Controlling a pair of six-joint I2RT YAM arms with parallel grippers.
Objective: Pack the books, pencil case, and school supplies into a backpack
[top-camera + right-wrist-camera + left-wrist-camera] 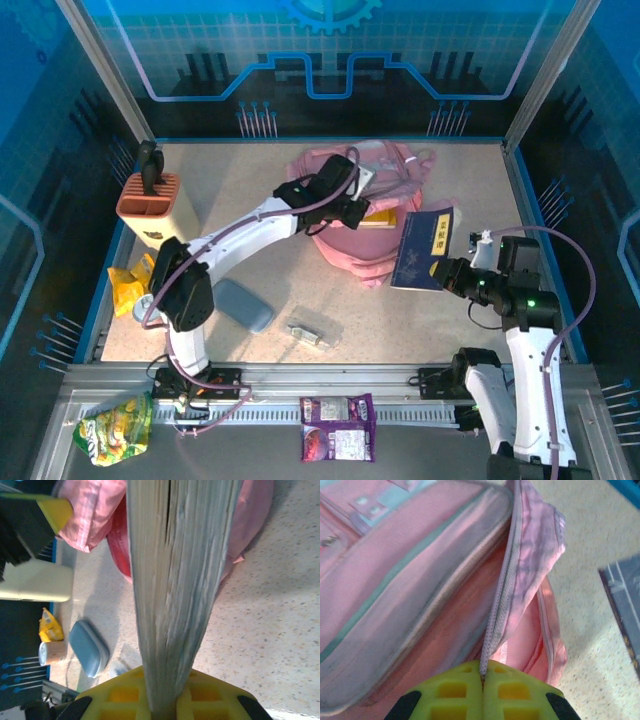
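The pink backpack [375, 165] lies at the back middle of the table, its mouth facing the arms. My left gripper [350, 207] is shut on the zipper edge of the backpack [420, 580], pinched between the jaws of the left gripper [482, 674]. A yellow book [381, 218] shows in the opening. My right gripper [457, 273] is shut on the navy book [425, 248] and holds it on edge to the right of the backpack. Its page edges [175, 580] rise from the right gripper [167, 702]. The grey-blue pencil case [243, 305] and the small clear school supply [308, 335] lie on the table near the front.
A beige, orange-topped block [150, 205] stands at the left edge, with a yellow snack bag [128, 285] beside it. A purple snack packet [338, 428] and a green-yellow bag [115, 430] lie on the front rail. The pencil case [89, 647] also lies left of the held book.
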